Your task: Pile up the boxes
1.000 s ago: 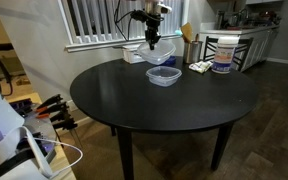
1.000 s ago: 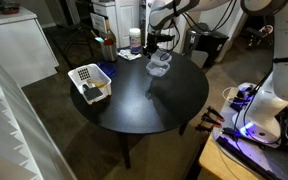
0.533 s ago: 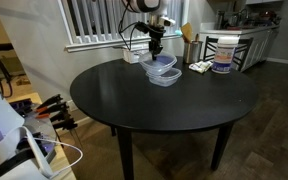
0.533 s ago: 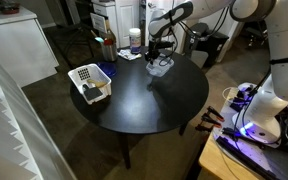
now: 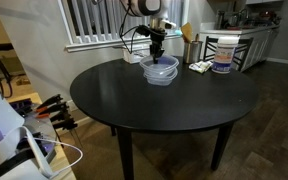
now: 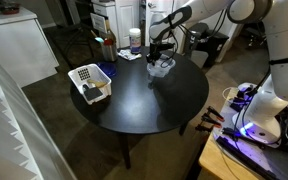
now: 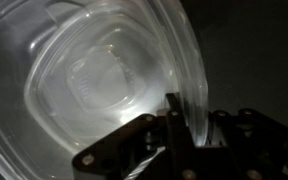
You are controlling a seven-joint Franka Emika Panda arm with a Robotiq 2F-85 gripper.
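Clear plastic box (image 5: 159,63), a second ago held off to one side, now is held over its twin (image 5: 163,78) at the table's (image 5: 164,115) far edge (gripper (image 7: 191,118) clamped on its rim), so the pile isn't made yet and lining up and lowering in are still left.

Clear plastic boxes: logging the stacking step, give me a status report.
Gripper shut on rim of upper clear plastic box. It is held over its twin on round black table; not yet seated. Tall white bucket stands well aside.
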